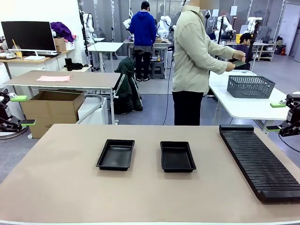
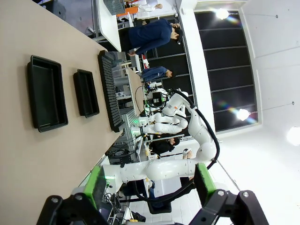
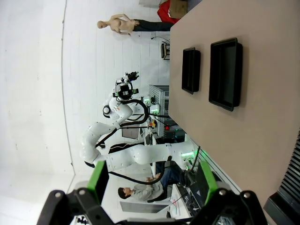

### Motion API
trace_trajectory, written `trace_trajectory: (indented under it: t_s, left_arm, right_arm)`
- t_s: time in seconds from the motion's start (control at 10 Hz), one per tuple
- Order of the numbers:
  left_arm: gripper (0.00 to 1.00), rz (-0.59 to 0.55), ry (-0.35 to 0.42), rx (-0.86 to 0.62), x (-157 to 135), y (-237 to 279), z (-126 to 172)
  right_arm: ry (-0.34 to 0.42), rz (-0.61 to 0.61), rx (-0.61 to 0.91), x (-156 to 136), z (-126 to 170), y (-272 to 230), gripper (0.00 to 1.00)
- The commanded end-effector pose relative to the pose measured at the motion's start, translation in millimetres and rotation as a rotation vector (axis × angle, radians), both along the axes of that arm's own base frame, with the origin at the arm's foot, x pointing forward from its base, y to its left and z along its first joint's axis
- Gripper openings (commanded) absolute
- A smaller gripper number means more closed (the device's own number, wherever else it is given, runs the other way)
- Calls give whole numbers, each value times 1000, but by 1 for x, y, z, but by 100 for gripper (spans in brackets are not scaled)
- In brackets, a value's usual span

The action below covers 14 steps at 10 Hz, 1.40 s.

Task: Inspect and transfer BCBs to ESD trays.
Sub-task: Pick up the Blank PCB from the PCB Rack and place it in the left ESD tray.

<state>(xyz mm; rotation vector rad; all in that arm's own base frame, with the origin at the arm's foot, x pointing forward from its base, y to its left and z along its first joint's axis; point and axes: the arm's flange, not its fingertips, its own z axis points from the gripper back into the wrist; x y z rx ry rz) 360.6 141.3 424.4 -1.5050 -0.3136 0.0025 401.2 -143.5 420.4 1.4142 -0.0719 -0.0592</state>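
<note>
Two grippers: both wide open and holding nothing, parked out past the side edges of the table [image 1: 65, 187].
Left gripper [image 1: 23, 110]: raised beside the left edge, pads well apart.
Left tray [image 1: 116, 154]: down and inward from the left gripper, well apart from it; its floor is bare.
Right tray [image 1: 177, 156]: near the left tray on the side away from the left gripper; its floor is bare too.
Person [image 1: 192, 56]: beyond both trays, turned toward a side table with a grey basket [image 1: 251, 86]; one hand [image 1: 230, 67] holds something thin and dark.
Board: I cannot tell whether that dark thing is one, so its place is unsure.
Rack [image 1: 258, 159]: between the right tray and the right gripper, running along the table's right side; I cannot tell if its slots hold anything.
Right gripper [image 1: 275, 116]: raised beside the right edge, near the rack's far end, pads well apart.
Step, as I judge it: waiting for a board to arrive.
Doing it well: go in with jaws wide, pinch the board by one edge only, hold it level, and lower it inside a tray's rim before letting go.
Which arm: probably each gripper serves the tray on its own side.
Risk: a thin board may tilt and catch on the flared rim.
</note>
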Motion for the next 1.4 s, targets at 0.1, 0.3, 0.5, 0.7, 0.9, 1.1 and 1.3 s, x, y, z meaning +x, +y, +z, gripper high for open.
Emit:
trace_trajectory:
  t_s: [0.1, 0.3, 0.5, 0.7, 0.9, 1.1, 1.3]
  left_arm:
    - [100, 0, 0, 0, 0, 0, 0]
    - [100, 0, 0, 0, 0, 0, 0]
    - [100, 0, 0, 0, 0, 0, 0]
    - [100, 0, 0, 0, 0, 0, 0]
    - [100, 0, 0, 0, 0, 0, 0]
    - [100, 0, 0, 0, 0, 0, 0]
    - [100, 0, 0, 0, 0, 0, 0]
  right_arm:
    - [-1, 0, -1, 0, 1, 0, 100]
    - [-1, 0, -1, 0, 1, 0, 100]
    - [-1, 0, -1, 0, 1, 0, 100]
    - [-1, 0, -1, 0, 1, 0, 100]
    - [-1, 0, -1, 0, 1, 0, 100]
    - [-1, 0, -1, 0, 1, 0, 100]
    - [-1, 0, -1, 0, 1, 0, 100]
